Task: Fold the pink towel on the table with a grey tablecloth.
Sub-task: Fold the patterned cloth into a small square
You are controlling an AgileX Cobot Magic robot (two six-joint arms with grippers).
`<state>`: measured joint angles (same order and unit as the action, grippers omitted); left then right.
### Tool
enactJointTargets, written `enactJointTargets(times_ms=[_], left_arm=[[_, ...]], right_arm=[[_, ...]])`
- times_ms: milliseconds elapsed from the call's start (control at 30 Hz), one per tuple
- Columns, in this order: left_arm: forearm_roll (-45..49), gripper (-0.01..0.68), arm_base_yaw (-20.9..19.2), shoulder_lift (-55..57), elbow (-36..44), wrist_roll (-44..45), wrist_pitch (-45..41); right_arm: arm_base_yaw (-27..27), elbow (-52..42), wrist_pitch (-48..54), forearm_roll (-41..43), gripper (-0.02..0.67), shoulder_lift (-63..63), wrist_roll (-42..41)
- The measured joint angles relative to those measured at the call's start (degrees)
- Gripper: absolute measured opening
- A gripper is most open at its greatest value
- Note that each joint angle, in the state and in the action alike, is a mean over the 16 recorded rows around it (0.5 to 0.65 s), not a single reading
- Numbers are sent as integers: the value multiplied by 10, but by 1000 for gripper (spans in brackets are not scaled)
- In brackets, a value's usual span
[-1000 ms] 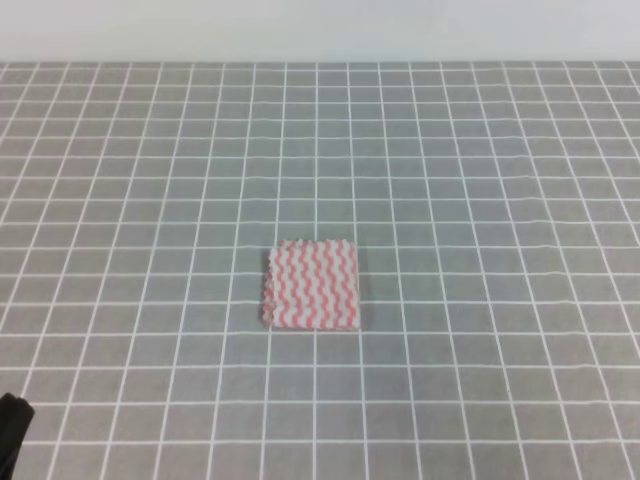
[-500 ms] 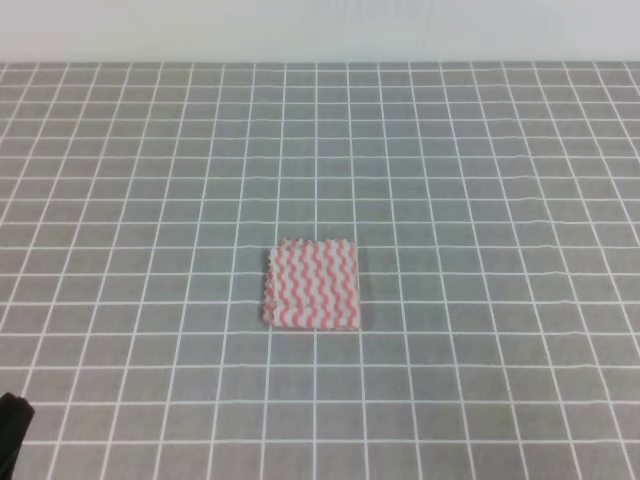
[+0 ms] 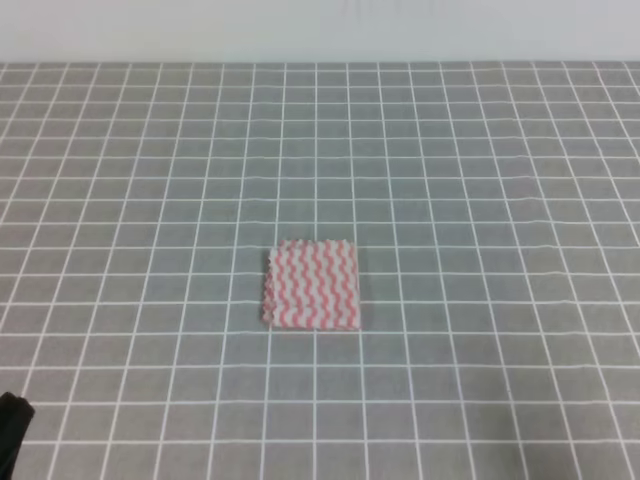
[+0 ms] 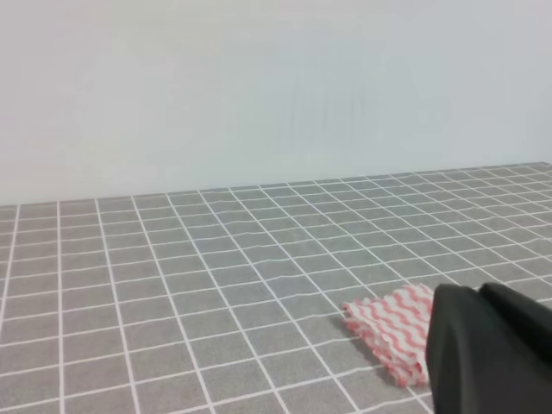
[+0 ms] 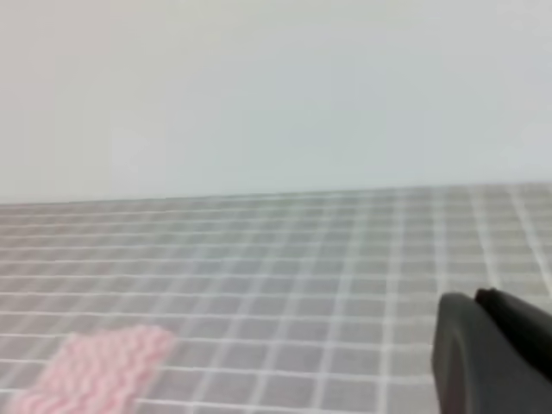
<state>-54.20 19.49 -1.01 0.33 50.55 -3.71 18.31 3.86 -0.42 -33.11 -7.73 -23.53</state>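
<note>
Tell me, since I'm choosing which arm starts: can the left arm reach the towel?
Probably yes: the towel lies flat and alone on the table, nothing between it and the left arm.

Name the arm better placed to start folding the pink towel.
Left, probably. Its pincer shows at the near-left table corner, and the pink towel looks sharper and nearer in its wrist view. The right arm is absent from the high view.

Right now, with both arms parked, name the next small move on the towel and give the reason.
Probably bring the left gripper in toward the towel's near-left corner. The towel lies flat and untouched mid-table, and it already looks small with layered left edges, so it may be folded. Neither arm is near it.
</note>
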Motion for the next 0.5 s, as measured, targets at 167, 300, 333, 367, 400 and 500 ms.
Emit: enactJointTargets(times_ms=[167, 300, 333, 367, 400, 500], left_arm=[[0, -3, 0, 1, 0, 0, 1], [0, -3, 0, 1, 1, -1, 2], [0, -4, 0, 1, 1, -1, 2], [0, -4, 0, 1, 1, -1, 3], [0, -4, 0, 1, 1, -1, 3], [0, -4, 0, 1, 1, -1, 3]], right_arm=[[-52, -24, 26, -1, -15, 40, -9], [-80, -35, 49, 2, -15, 68, -10], [-84, -37, 55, 4, -15, 73, -10], [-86, -38, 61, 6, -15, 78, -10], [-88, -39, 66, 9, -15, 82, -10], [-91, -41, 83, 27, -15, 88, -1]])
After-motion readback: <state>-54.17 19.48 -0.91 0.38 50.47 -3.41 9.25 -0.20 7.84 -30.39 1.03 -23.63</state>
